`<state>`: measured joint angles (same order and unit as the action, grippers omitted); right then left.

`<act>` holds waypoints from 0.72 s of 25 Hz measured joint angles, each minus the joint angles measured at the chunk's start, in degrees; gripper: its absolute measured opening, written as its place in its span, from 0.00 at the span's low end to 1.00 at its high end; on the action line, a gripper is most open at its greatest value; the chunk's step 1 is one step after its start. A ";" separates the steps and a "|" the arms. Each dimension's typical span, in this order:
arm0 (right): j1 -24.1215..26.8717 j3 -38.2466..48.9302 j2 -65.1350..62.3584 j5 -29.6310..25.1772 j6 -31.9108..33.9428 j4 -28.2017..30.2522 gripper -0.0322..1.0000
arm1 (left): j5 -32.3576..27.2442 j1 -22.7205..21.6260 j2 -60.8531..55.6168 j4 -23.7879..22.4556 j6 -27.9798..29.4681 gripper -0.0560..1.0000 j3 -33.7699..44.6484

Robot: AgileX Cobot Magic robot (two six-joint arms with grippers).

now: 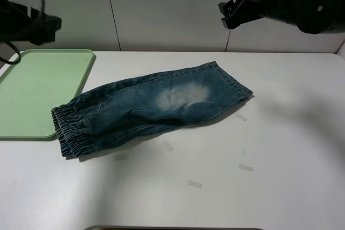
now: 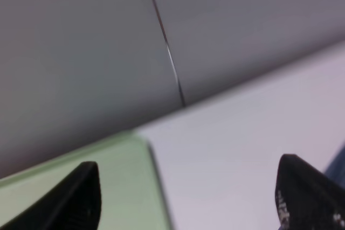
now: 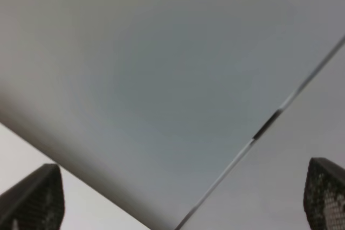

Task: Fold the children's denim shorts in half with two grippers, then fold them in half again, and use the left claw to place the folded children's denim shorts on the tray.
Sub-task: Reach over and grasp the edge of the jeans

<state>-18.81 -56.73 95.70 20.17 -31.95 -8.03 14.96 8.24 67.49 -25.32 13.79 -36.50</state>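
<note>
tape scraps [image 1: 194, 183], folded denim shorts [image 1: 156, 106] against green tray [image 1: 32, 90], left pincer [image 2: 191, 195] wide, right pincer [image 3: 183, 189] wide, both empty

White tabletop [image 1: 291, 133], pale grey panelled wall [image 1: 161, 9] behind, thin dark vertical seams [image 1: 112, 9], soft even light

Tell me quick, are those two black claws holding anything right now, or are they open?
Left gripper: open, holding nothing.
Right gripper: open, holding nothing.
</note>
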 joint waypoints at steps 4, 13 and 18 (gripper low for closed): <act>0.00 -0.05 -4.25 -2.38 0.00 -0.76 0.68 | -1.88 0.00 -9.23 -0.06 11.56 0.75 -0.07; 0.00 -0.05 -12.98 -6.27 1.67 -2.35 0.68 | -14.96 0.00 -35.55 -2.28 15.26 0.83 -0.82; 0.00 -0.05 -15.03 -8.81 2.59 -2.35 0.68 | -32.88 0.00 -47.42 -0.88 9.84 0.83 -6.63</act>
<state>-18.81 -56.79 80.68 11.35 -29.36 -10.38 -17.91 8.24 20.07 -26.20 23.62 -43.13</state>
